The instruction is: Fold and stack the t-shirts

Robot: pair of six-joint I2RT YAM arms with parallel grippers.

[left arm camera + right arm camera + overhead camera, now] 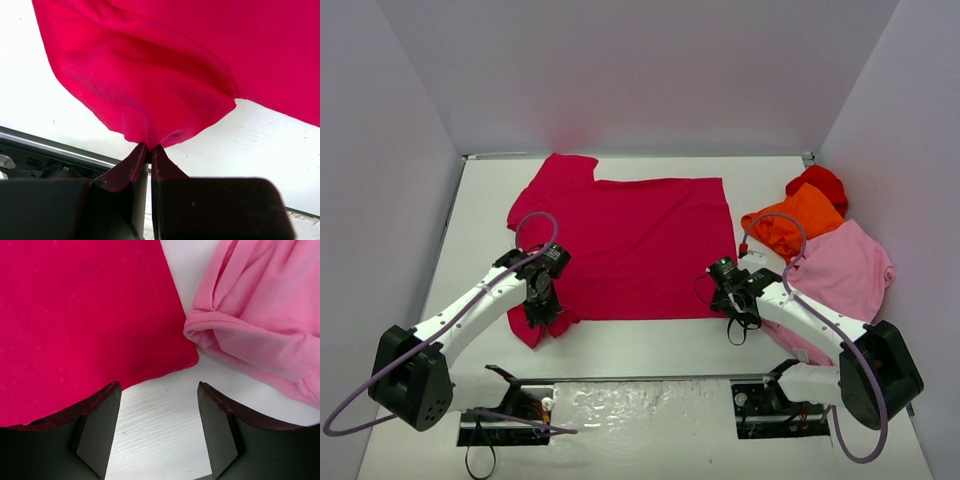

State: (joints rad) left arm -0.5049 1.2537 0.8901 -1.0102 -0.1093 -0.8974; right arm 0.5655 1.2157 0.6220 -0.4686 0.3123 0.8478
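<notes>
The crimson-magenta t-shirt lies spread flat mid-table, with one sleeve at the far left. My left gripper is shut on the hem of its near-left sleeve, and cloth is pinched between the fingertips. My right gripper is open, just short of the shirt's near-right corner, with bare table between its fingers. The light pink t-shirt lies crumpled to the right, its edge almost touching that corner. The orange t-shirt and the bright red one are bunched behind it.
White walls enclose the table on the left, back and right. Both arm bases and their cables sit along the near edge.
</notes>
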